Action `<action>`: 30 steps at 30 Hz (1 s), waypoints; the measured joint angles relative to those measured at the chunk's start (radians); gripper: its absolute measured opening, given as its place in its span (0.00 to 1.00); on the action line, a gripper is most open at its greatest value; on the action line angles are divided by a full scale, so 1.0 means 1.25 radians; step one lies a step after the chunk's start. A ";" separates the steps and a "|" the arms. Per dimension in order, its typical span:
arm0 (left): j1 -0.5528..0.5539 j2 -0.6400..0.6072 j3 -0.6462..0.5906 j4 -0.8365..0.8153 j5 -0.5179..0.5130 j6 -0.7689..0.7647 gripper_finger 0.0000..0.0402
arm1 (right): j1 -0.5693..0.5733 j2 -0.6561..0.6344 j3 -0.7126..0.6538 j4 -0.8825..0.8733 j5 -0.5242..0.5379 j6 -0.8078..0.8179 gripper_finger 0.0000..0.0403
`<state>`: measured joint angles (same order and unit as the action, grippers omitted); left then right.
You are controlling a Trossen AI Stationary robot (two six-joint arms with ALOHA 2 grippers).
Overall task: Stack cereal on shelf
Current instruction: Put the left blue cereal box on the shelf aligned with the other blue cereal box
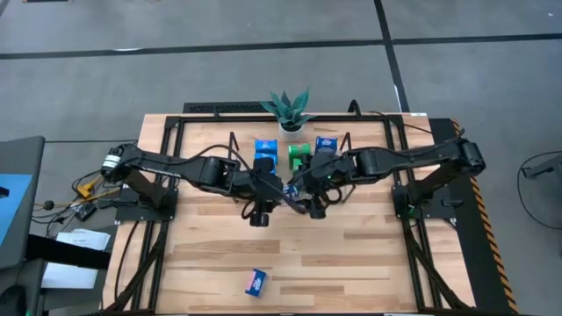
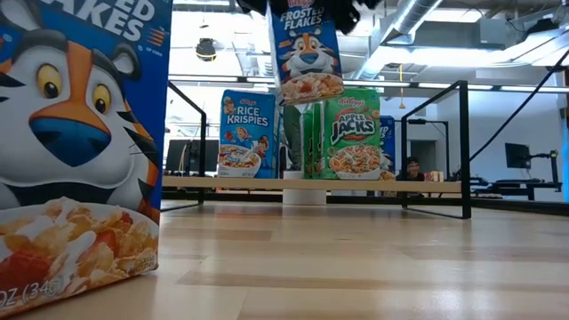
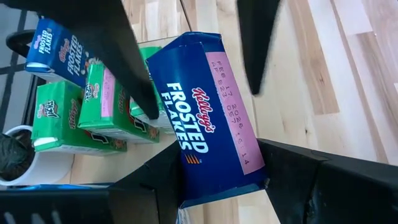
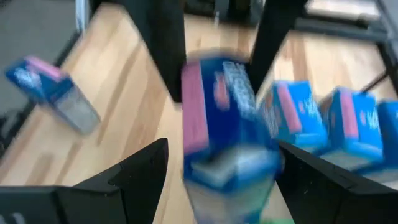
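Observation:
A blue Frosted Flakes cereal box [image 2: 307, 53] hangs in the air over the table's middle, in front of the shelf [image 2: 427, 186]. My left gripper [image 3: 217, 152], reaching in from the left [image 1: 272, 189], is shut on it. My right gripper [image 4: 224, 146] comes from the right [image 1: 297, 186]. It is open, with one finger on either side of the same box [image 4: 227, 124]. On the shelf stand a Rice Krispies box [image 2: 247, 133], green Apple Jacks boxes [image 2: 351, 133] and another blue box [image 1: 325, 145]. My left gripper pinches the box's top end [image 3: 249, 177], by its pink panel, between its two fingers. The fingers slant down from the table's left. The box hangs below them, nearly upright, lifted clear of the table and the shelf. My right gripper's fingers [image 3: 134, 74] stand close beside the box; I cannot tell whether they touch it.
One more blue Frosted Flakes box [image 1: 255, 281] stands alone near the table's front edge, with open wood around it. A potted plant [image 1: 288, 110] sits behind the shelf. A person [image 2: 411, 167] shows in the room beyond the table.

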<state>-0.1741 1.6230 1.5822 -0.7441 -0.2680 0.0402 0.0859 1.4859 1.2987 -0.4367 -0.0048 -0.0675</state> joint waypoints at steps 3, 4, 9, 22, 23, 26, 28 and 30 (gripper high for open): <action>0.000 0.000 0.000 0.000 0.001 0.000 0.43 | 0.000 0.005 0.005 0.012 0.000 0.006 0.76; 0.000 0.000 0.000 0.000 0.001 0.000 0.43 | 0.000 0.004 0.003 0.007 0.000 0.006 0.76; 0.000 -0.001 0.000 -0.007 0.001 0.001 0.43 | -0.001 0.005 0.003 0.022 0.001 0.008 0.76; 0.012 0.009 0.000 -0.017 0.017 0.003 0.43 | -0.008 0.005 0.003 0.020 0.003 0.007 0.73; 0.012 0.010 0.000 -0.021 0.019 0.003 0.43 | -0.008 0.005 0.003 0.019 0.003 0.007 0.72; 0.012 0.021 0.001 -0.012 0.029 0.002 0.43 | -0.008 0.005 0.003 0.017 0.003 0.006 0.71; 0.012 0.027 -0.001 -0.022 0.032 0.001 0.43 | -0.008 0.005 0.003 0.016 0.003 0.006 0.70; 0.012 0.033 -0.001 -0.005 0.032 0.001 0.43 | -0.008 0.005 0.003 0.016 0.003 0.006 0.70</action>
<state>-0.1596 1.6639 1.5814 -0.7502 -0.2279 0.0418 0.0757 1.4921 1.3025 -0.4164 -0.0008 -0.0605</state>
